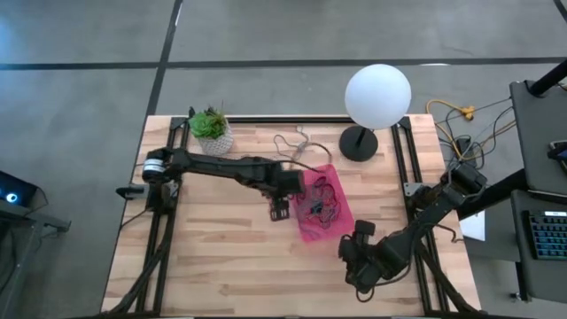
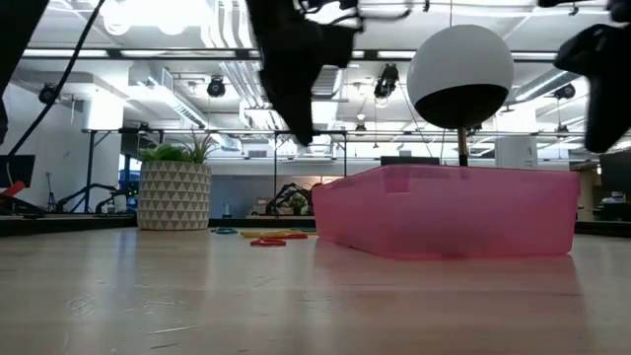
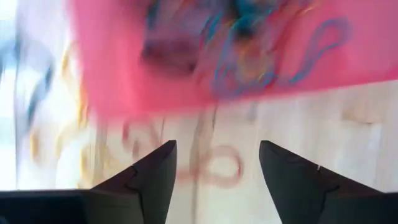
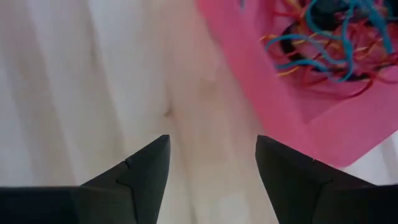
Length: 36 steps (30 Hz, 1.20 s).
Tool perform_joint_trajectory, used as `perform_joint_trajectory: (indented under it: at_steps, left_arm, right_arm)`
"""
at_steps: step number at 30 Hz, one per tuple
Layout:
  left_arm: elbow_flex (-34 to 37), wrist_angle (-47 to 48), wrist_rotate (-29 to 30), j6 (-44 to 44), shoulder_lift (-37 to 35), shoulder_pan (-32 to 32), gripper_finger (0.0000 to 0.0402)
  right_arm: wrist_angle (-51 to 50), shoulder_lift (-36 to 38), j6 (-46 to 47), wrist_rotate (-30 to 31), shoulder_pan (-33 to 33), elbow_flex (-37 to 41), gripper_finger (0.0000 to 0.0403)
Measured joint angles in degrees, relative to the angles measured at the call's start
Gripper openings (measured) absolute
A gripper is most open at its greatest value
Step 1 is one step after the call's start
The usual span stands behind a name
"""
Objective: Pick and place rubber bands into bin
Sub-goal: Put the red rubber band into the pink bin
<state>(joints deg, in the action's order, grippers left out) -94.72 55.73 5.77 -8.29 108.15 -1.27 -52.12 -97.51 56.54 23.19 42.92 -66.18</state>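
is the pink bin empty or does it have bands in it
Not empty. The bin holds a tangled pile of rubber bands; more bands lie on the table beyond it.

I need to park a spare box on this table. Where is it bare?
Free: the wide near-left wood, bordered by the left arm and bin. Crowded: the far edge, with the plant pot, loose rubber bands and lamp; the right tool hovers near the bin.
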Motion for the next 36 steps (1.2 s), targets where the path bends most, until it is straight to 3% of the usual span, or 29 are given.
perform_joint_trajectory:
  at_steps: [4,10,17,26,32,36]
  left_arm:
    - [4.77,0.25,5.16,-22.02,-2.27,-0.7,0.0213]
    - [12.31,-1.37,7.68,-37.95,-2.31,0.0,0.0193]
    - [20.01,-10.82,5.0,-39.42,-2.31,2.08,0.0185]
    - [24.32,-21.17,3.93,-39.37,-2.29,3.01,0.0185]
    - [25.25,-20.69,9.69,-39.22,-0.99,3.78,0.0185]
    - [25.04,-23.44,8.29,-38.75,0.14,4.89,0.0185]
  right_arm:
    - [-0.11,-0.02,-0.84,0.36,-2.56,0.9,0.0224]
    - [-0.16,0.24,4.24,-4.52,-6.21,3.62,0.0224]
    - [-0.19,0.66,4.13,-6.67,-6.36,4.53,0.0224]
    - [-0.12,1.07,3.91,-10.83,-5.65,3.39,0.0224]
    - [-0.19,1.82,4.6,-11.84,-4.79,2.87,0.0224]
    - [-0.24,1.9,4.84,-11.9,-4.56,2.85,0.0224]
